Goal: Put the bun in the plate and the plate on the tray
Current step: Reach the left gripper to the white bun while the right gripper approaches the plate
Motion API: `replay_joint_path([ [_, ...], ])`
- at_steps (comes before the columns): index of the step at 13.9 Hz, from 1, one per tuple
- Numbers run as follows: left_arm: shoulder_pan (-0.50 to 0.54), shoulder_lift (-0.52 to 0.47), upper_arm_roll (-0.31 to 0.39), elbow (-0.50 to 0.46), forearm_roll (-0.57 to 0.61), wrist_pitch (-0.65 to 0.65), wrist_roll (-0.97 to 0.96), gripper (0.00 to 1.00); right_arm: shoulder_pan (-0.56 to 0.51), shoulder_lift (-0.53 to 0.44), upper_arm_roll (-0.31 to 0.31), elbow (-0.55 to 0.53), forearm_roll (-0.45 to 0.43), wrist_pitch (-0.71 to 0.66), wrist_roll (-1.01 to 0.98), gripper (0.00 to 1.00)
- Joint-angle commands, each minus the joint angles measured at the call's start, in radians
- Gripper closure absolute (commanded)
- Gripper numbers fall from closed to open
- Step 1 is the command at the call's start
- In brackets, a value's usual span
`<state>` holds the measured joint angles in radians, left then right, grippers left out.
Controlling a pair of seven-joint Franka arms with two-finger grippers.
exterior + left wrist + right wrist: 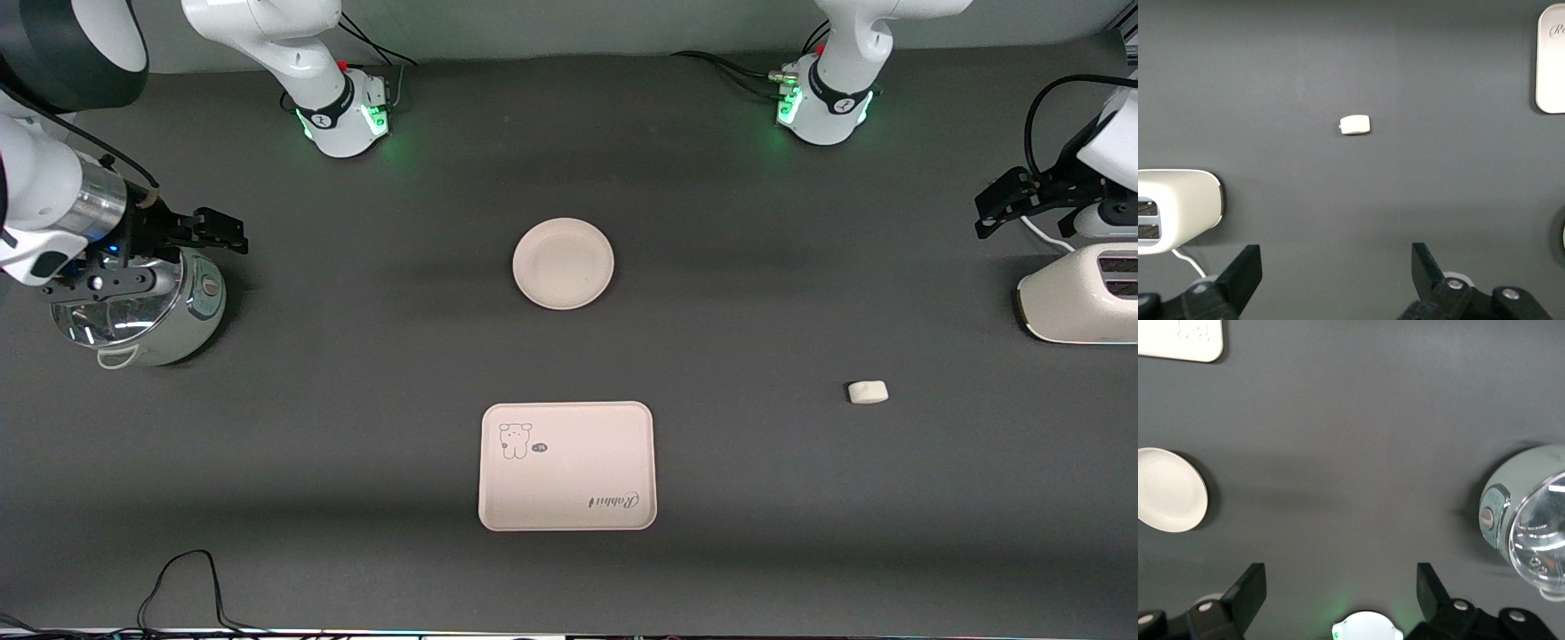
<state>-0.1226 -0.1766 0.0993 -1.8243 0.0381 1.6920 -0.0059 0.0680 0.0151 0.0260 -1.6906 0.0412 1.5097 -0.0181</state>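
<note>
The bun point(868, 392) lies on the dark table toward the left arm's end; it also shows in the left wrist view point(1355, 125). The plate point(563, 263) sits empty at the table's middle and shows in the right wrist view point(1168, 490). The tray point(567, 466) lies nearer to the front camera than the plate, empty, with the bear drawing and "Rabbit" on it. My left gripper point(994, 212) hangs open and empty beside the toaster point(1080, 302); its open jaws frame bare table point(1336, 273). My right gripper point(222, 233) hangs open and empty by the cooker; its open jaws frame bare table point(1338, 590).
A white toaster point(1178, 210) stands at the left arm's end of the table. A pale green cooker with a shiny lid point(147, 307) stands at the right arm's end, also in the right wrist view point(1528, 520). A black cable point(182, 578) lies along the table's near edge.
</note>
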Motion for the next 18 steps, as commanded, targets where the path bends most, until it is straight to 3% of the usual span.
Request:
replay_joint_path([
  [1,0.001,0.041,-0.004,0.060,0.012,-0.054,0.024,0.00,0.012,0.011,-0.004,-0.027,-0.009,0.039,-0.049,0.00],
  [3,0.001,0.116,-0.004,0.062,0.011,-0.007,0.024,0.00,0.022,0.022,-0.006,-0.044,-0.018,0.055,-0.049,0.00],
  [7,0.003,0.412,-0.004,0.051,0.012,0.281,0.023,0.00,0.024,0.032,-0.009,-0.047,-0.017,0.063,-0.037,0.00],
  [11,-0.009,0.655,-0.004,0.042,0.023,0.521,0.027,0.00,0.042,0.100,-0.008,-0.050,0.043,0.162,-0.020,0.02],
  [14,0.003,0.680,-0.004,-0.076,0.022,0.662,0.076,0.00,0.133,0.184,-0.008,-0.080,0.057,0.286,0.160,0.02],
  [16,0.012,0.681,-0.004,-0.142,0.014,0.760,0.077,0.00,0.208,0.218,-0.004,-0.069,0.058,0.290,0.207,0.02],
  [18,0.014,0.687,-0.004,-0.150,0.009,0.772,0.077,0.00,0.259,0.252,-0.006,-0.070,0.058,0.290,0.216,0.01],
])
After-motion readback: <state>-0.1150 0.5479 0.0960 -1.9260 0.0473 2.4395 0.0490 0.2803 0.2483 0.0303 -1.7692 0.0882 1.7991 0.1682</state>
